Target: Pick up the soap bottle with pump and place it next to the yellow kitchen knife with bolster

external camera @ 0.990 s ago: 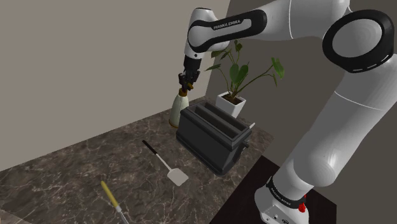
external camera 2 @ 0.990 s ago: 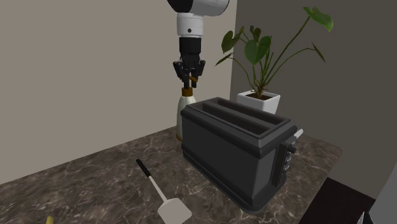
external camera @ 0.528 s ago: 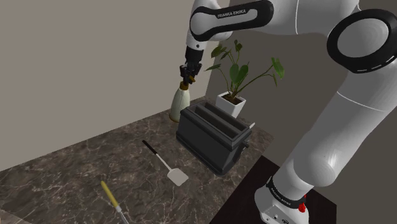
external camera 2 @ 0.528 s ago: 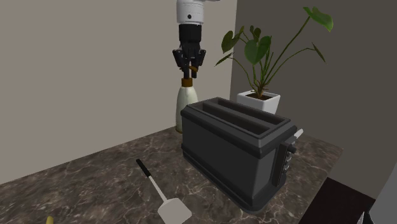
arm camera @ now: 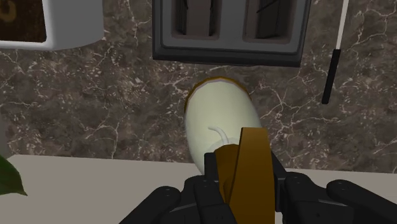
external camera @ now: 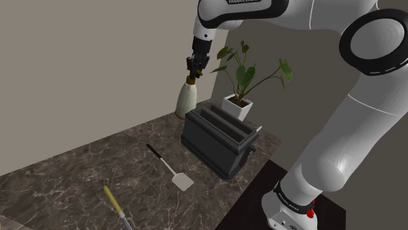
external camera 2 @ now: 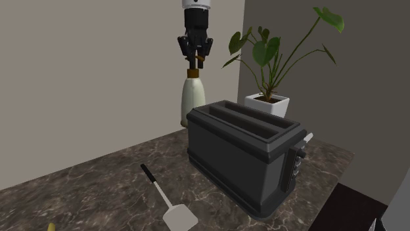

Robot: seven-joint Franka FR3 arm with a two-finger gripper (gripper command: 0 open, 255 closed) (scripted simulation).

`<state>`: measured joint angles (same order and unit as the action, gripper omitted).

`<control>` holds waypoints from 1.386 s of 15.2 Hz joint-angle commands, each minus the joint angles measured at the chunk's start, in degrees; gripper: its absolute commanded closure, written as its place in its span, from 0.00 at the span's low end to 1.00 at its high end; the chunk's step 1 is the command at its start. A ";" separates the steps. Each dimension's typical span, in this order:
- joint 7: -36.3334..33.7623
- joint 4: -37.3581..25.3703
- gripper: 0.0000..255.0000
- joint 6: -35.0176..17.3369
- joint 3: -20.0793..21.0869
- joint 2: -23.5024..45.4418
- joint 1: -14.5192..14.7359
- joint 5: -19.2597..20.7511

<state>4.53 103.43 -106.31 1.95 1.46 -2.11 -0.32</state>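
Observation:
The soap bottle (external camera: 186, 98) is pale cream with a brown-gold pump (arm camera: 249, 167). It hangs upright just above the dark marble counter (external camera: 78, 176), behind the toaster. My gripper (external camera: 195, 67) points straight down and is shut on the pump head; in the second exterior view the gripper (external camera 2: 195, 54) sits right over the bottle (external camera 2: 192, 98). In the wrist view the fingers (arm camera: 299, 191) clasp the pump from both sides, with the bottle body (arm camera: 219, 121) below them. The yellow-handled knife (external camera: 112, 199) lies far off at the counter's near end, its yellow tip (external camera 2: 50, 227) at the second exterior view's bottom edge.
A black two-slot toaster (external camera: 219, 138) stands right in front of the bottle. A potted plant (external camera: 243, 82) in a white pot stands beside it by the wall corner. A spatula (external camera: 171, 171) with a black handle lies between the toaster and the knife.
The gripper has risen straight up with the bottle held by its pump. The bottle's base has come off the counter and now hangs higher behind the toaster.

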 commanded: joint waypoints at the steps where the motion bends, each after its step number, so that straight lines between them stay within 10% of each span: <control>1: 0.01 -1.70 1.00 1.55 -0.01 0.13 -0.01 0.00; 21: -0.13 -20.32 1.00 17.73 0.01 2.58 0.02 0.10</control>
<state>4.37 84.05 -89.49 1.98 4.01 -2.07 -0.22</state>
